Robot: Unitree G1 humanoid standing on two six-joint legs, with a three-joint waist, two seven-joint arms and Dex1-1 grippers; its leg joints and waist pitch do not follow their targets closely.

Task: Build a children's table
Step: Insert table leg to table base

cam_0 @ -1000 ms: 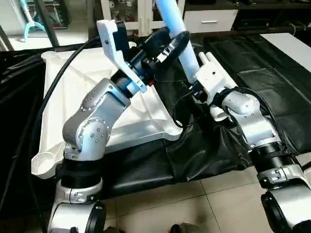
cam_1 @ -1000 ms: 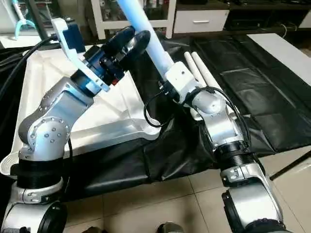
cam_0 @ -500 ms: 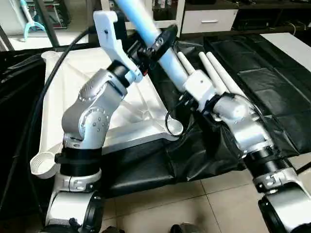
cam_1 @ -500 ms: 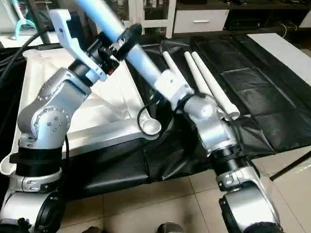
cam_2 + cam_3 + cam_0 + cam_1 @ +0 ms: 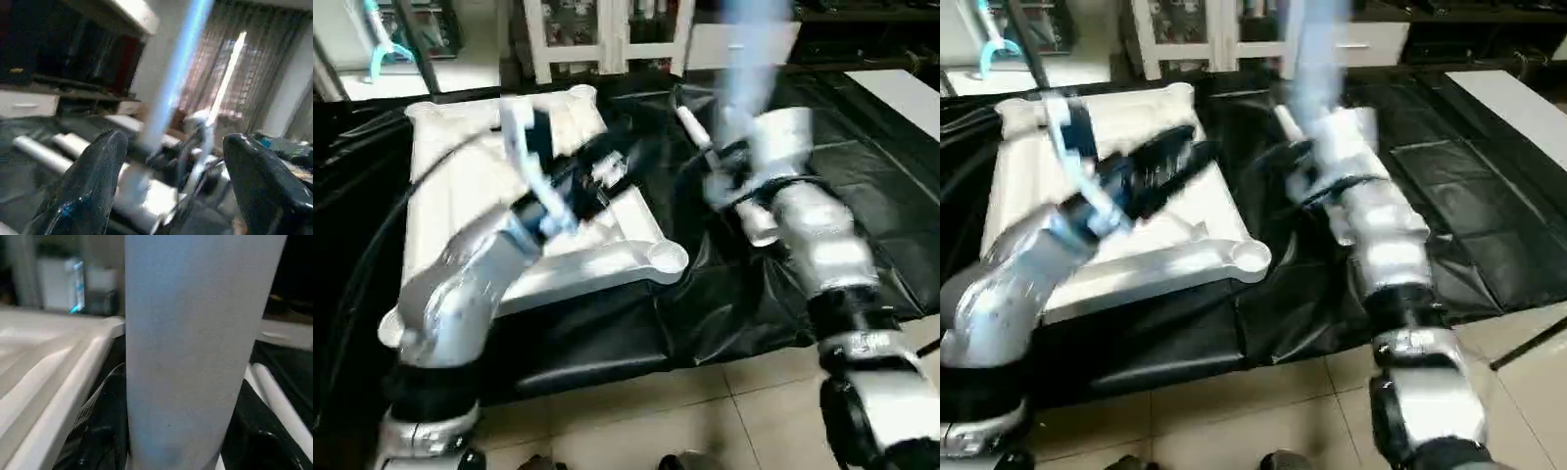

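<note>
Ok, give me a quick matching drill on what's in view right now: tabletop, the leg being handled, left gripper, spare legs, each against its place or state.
Things:
1. tabletop
2. raised leg
3. left gripper
4. spare legs

States:
A. open, holding nothing
B. lying flat on the black sheet
C. held upright in the right gripper
D. underside up, corner sockets showing

Pairs: 1-D, 2-C, 3-A, 4-B
</note>
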